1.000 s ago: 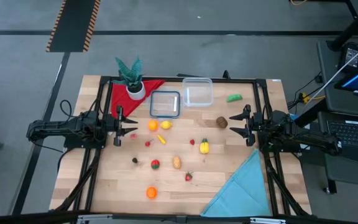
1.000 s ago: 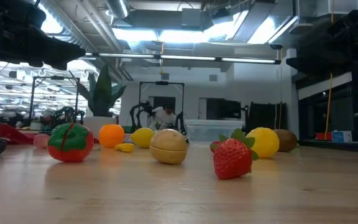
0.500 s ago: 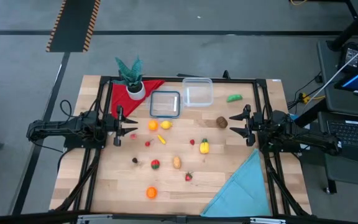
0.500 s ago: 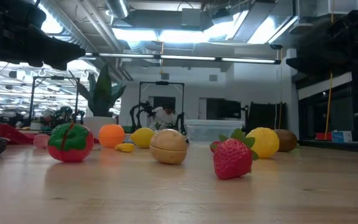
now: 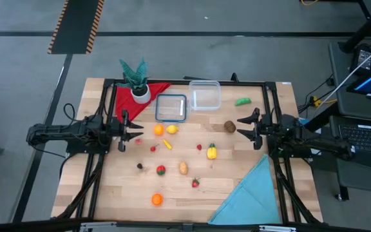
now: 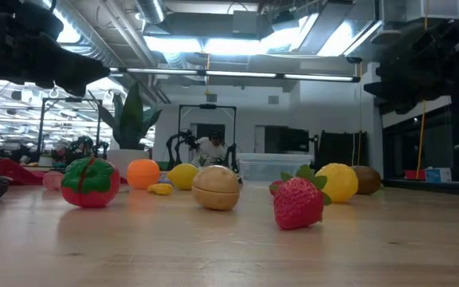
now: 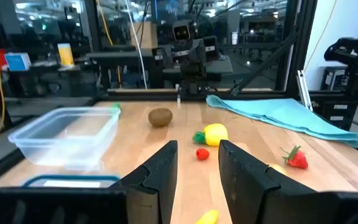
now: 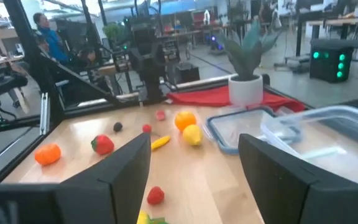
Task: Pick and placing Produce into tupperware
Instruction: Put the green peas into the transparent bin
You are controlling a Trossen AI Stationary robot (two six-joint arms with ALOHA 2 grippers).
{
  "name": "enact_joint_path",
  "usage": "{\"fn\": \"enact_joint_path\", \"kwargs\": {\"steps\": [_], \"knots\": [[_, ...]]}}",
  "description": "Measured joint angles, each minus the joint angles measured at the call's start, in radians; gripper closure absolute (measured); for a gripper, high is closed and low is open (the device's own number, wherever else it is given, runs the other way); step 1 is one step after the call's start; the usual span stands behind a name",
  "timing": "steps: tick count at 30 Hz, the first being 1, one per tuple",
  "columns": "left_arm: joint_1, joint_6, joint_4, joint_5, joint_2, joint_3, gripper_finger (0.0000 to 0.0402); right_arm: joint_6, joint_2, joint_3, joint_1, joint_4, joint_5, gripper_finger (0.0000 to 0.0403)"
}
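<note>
Left gripper (image 5: 122,132) at frame left, jaws narrowly parted, holding nothing. Right gripper (image 5: 248,126) at frame right, jaws wide apart, empty, just right of the brown fruit (image 5: 229,126). Tupperware (image 5: 205,95) sits upper centre, nothing inside. Produce scattered mid-table: orange (image 5: 158,129), lemon (image 5: 171,129), strawberry (image 5: 196,183), green piece (image 5: 242,101) right of the tub.

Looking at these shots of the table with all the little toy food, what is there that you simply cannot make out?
- The small dark piece, high view: too small to identify.
- The tupperware, low view: its lower wall is hidden behind the produce, including the strawberry and tan round piece.
- The green piece, high view: too small to name the vegetable.
- The blue-rimmed lid, left wrist view: mostly cut off behind the left claw.
</note>
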Motion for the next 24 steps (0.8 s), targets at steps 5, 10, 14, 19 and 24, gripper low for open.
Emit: {"fn": "enact_joint_path", "kwargs": {"steps": [5, 10, 14, 19, 24], "knots": [[0.002, 0.004, 0.096, -0.052, 0.077, 0.0, 0.0292, 0.022, 0.062, 0.0, 0.0, 0.079, 0.018, 0.0157], [0.051, 0.029, 0.221, -0.052, 0.172, 0.0, 0.0292, -0.016, 0.113, 0.004, 0.0, 0.14, 0.016, 0.0157], [0.111, 0.026, 0.271, -0.042, 0.259, 0.015, 0.0292, -0.075, 0.153, 0.058, 0.0, 0.141, 0.072, 0.0157], [0.183, 0.026, 0.382, 0.002, 0.383, 0.065, 0.0292, -0.144, 0.217, 0.157, 0.0, 0.123, 0.1, 0.0157], [0.255, 0.029, 0.395, 0.081, 0.523, 0.148, 0.0292, -0.105, 0.305, 0.236, 0.0, 0.032, 0.102, 0.0157]]}}
